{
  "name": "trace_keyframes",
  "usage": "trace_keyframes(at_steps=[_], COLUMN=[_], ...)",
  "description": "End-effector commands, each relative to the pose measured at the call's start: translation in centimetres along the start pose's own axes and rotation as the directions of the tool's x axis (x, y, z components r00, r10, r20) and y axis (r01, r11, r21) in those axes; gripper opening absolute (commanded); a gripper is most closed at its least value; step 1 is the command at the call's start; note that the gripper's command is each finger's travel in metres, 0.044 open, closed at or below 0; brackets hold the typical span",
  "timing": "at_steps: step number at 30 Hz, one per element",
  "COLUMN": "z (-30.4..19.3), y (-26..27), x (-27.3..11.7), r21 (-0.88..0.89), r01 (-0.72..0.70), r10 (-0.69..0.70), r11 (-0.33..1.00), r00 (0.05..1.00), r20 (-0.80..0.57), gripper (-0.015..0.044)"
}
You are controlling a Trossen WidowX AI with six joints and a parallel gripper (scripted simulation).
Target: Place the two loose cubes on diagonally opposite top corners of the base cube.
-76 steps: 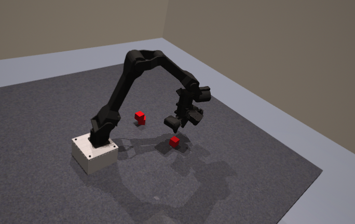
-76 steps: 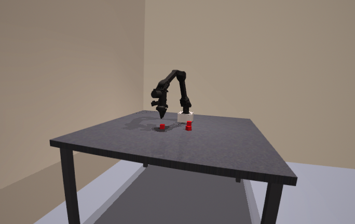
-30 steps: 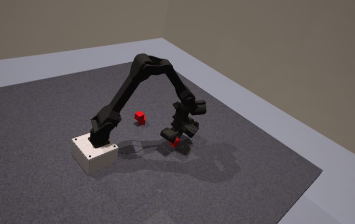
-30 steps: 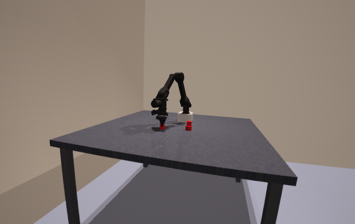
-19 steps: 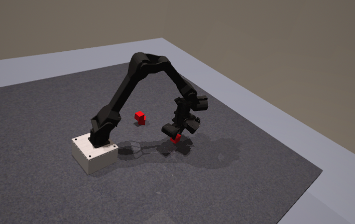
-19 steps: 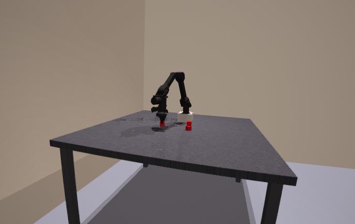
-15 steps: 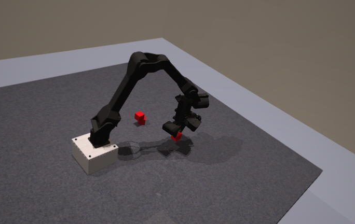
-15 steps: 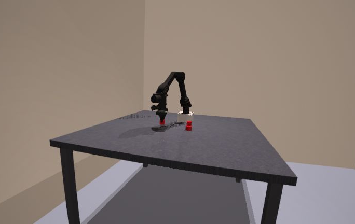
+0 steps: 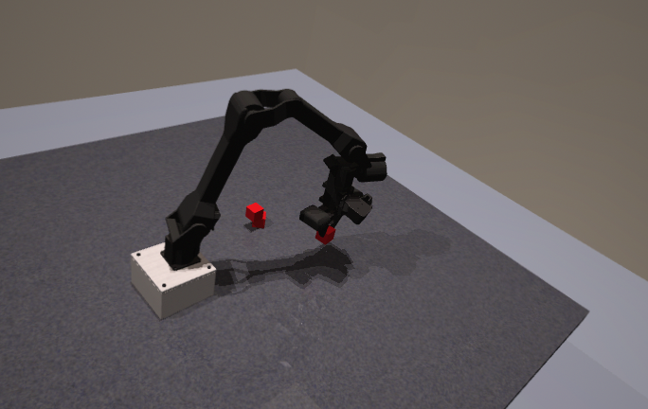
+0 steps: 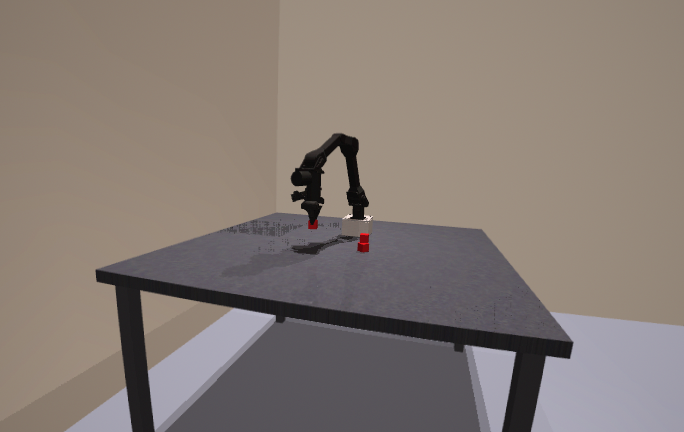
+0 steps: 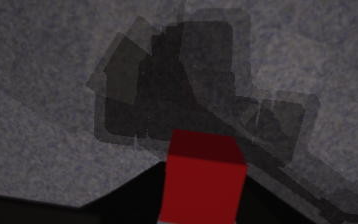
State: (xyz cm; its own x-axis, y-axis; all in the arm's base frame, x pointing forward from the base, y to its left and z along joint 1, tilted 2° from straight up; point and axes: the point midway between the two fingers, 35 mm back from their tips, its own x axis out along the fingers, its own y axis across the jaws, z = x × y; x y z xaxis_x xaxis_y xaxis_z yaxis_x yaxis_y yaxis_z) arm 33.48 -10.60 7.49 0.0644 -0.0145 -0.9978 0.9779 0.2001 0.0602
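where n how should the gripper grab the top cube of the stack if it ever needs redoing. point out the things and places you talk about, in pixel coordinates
Probably by two opposite upright side faces, coming straight down from above: the top cube (image 9: 254,210) (image 10: 364,237) looks level, its top is uncovered, and flat parallel sides suit the gripper (image 9: 330,229) (image 10: 312,221). Staying high should spare the base cube (image 9: 260,222) (image 10: 363,247).

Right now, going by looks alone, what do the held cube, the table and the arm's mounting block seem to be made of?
Held cube: perhaps matte plastic; flat, even red faces, sharp edges.

Table: speckled dark gray top, possibly laminate or stone.

Mounting block: off-white, faintly streaked top, maybe painted wood or metal.
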Motion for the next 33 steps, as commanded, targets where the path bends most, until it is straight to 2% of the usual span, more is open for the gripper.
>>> trace_keyframes(at_steps=[1,8,20,33], z=[0.0,-0.3,-4.0,-8.2], y=[0.0,-0.1,1.2,2.1], x=[-1.4,-2.5,-2.2,-2.0], r21=[0.006,-0.01,-0.283,-0.557], r01=[-0.002,-0.002,-0.003,-0.006], r10=[0.002,0.002,0.003,0.003], r11=[1.0,1.0,0.959,0.83], r00=[1.0,1.0,1.0,1.0], r20=[0.003,0.003,-0.002,-0.006], gripper=[0.0105,0.0105,0.0105,0.0105])
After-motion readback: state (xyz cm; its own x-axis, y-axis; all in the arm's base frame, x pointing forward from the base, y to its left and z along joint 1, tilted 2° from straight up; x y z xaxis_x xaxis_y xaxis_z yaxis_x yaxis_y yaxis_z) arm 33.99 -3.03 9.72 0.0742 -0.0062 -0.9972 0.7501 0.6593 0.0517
